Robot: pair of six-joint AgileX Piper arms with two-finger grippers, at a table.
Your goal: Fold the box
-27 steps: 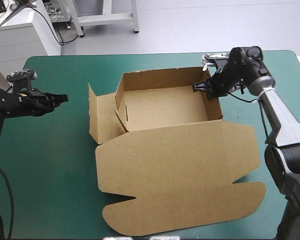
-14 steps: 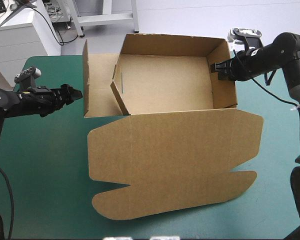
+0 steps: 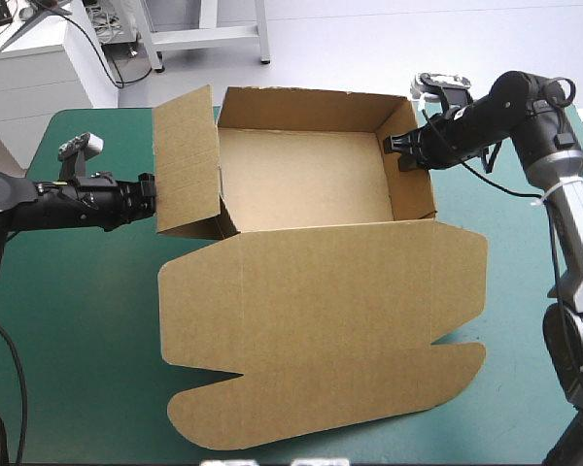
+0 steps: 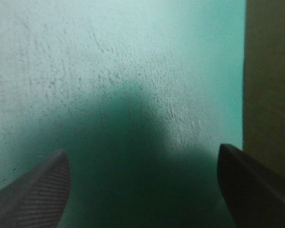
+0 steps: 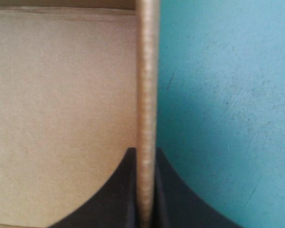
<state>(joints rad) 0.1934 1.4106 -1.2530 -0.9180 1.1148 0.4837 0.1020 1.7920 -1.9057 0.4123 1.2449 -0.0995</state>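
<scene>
The right end effector (image 3: 405,153) pinches the box (image 3: 311,180) by its right wall; the left end effector (image 3: 148,194) gapes open just beside the raised left flap (image 3: 187,165).

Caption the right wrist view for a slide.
Right claw pinches a raised wall of the brown box, box interior on one side, teal-green cover on the other.

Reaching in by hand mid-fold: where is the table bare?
Bare teal-green cover lies near-left, between the left arm and the lid's left edge, and near-right, between the lid and the right arm. Crowded: left end effector, open, beside the box's side flap; right end effector clamped on its right wall.
</scene>
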